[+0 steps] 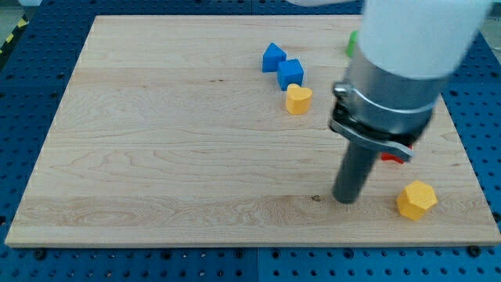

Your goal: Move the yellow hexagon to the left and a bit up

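Observation:
The yellow hexagon (416, 200) lies near the board's lower right corner. My tip (345, 200) rests on the board to the hexagon's left, a short gap away, not touching it. The arm's white and grey body fills the view's upper right and hides part of the board behind it.
A yellow heart-shaped block (297, 99) sits in the upper middle, with a blue cube (290, 73) and a blue pointed block (272, 56) just above it. A green block (353, 43) and a red block (396, 157) peek out from behind the arm. The wooden board (156, 157) lies on a blue perforated table.

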